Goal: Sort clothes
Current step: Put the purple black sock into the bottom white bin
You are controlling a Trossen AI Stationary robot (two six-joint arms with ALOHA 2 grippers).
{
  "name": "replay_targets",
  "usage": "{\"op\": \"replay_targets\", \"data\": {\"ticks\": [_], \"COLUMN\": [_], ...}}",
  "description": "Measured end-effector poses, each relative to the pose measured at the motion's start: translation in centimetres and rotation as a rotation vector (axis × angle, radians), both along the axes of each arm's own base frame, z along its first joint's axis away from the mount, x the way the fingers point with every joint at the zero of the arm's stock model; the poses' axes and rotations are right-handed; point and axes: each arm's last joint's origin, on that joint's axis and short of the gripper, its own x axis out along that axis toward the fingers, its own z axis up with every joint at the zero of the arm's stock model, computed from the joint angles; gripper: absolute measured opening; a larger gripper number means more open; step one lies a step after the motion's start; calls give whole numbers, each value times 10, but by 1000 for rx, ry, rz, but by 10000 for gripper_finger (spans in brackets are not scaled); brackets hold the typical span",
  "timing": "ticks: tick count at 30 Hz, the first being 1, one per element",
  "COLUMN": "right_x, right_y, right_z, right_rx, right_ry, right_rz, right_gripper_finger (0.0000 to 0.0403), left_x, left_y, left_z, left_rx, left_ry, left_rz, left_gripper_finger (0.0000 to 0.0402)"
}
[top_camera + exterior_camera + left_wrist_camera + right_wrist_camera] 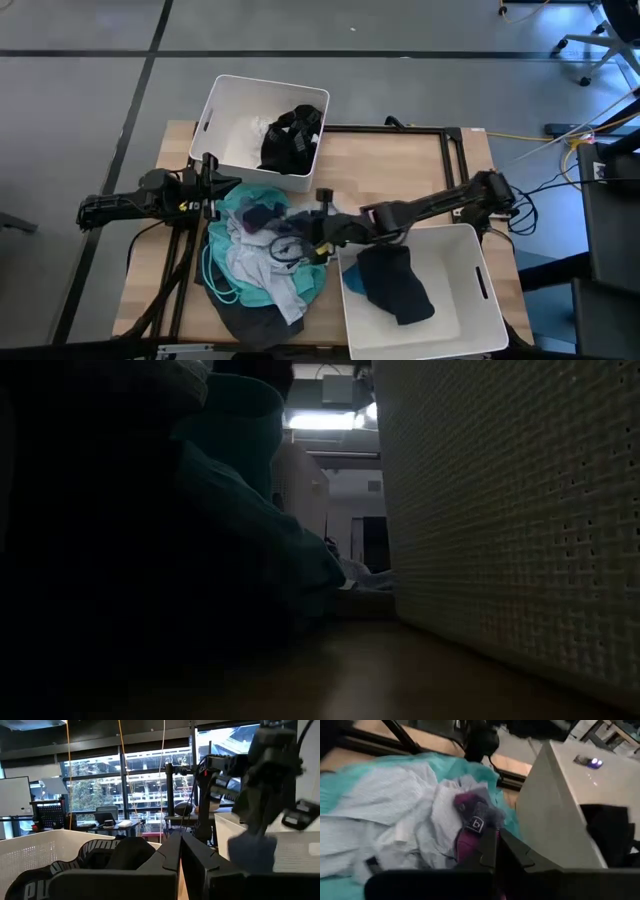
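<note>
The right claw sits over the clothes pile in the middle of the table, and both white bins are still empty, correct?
Not quite. The right claw is over the clothes pile, but the bins are not empty: in the high view the far white bin holds black garments, and the near white bin holds a dark garment.

Overhead view slanting down; low view level behind the clothes pile [200, 530], shared with right wrist.
</note>
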Motion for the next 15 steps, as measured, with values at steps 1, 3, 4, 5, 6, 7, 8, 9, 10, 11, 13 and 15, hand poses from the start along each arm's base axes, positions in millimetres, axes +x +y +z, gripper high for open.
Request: {"op": "replay_targets", "data": {"ticks": [1,3,4,5,6,7,8,9,10,11,13,15], "right_x": [-4,-14,-19,-24,-30,-36,-42,-48,-54,-60,-74,-87], "right_y": [2,6,8,10,12,14,16,18,20,23,28,33], "right_z": [5,15,20,26,31,36,41,45,49,53,60,67], "right_rx": [2,-1,-5,-8,-16,-21,-26,-33,-38,-40,-38,-22], "right_ry": [-7,-8,-16,-23,-28,-33,-34,-30,-30,-30,-24,-30], "right_rz": [7,15,12,10,5,3,4,6,5,3,0,-2], "right_gripper_finger": [9,10,12,14,14,15,15,14,14,13,13,14], "left_x": [0,0,0,0,0,0,0,0,0,0,0,0], "left_y": [0,0,0,0,0,0,0,0,0,0,0,0], "left_z": [0,0,0,0,0,0,0,0,0,0,0,0], "left_rx": [0,0,0,0,0,0,0,0,0,0,0,0], "left_ry": [0,0,0,0,1,0,0,1,0,0,1,0], "left_rz": [0,0,0,0,0,0,0,0,0,0,0,0], "left_gripper_finger": [4,4,4,4,4,4,4,4,4,4,4,4]}}
